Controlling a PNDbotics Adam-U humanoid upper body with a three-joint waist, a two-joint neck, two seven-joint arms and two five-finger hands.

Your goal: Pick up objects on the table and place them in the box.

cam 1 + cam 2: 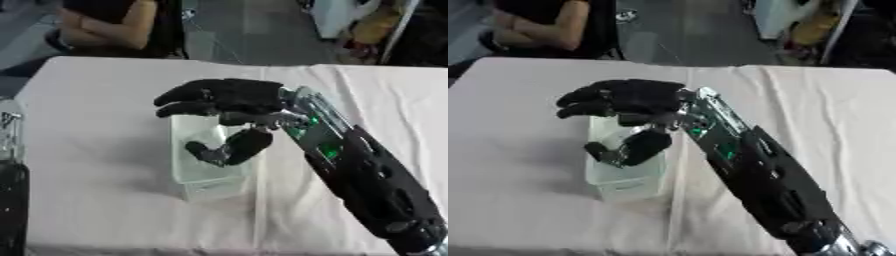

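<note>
The clear box (206,170) sits on the white-clothed table (105,150), toward its near half. The right hand (229,100) hangs directly above the box, palm down, its fingers (179,95) extended and spread beyond the box's far-left rim — the thumb (236,147) drops down into the box opening, holding nothing that shows. At the view's left edge, left of the box, part of the left arm (10,170) shows.

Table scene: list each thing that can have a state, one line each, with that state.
Right hand: open, fingers relaxed, holding nothing, poised over the box.
Box: clear, upright, no lid on it; contents cannot be made out.
Tablecloth: white, spread over the table, creased.
Left arm: at the left edge, hand not showing.
</note>
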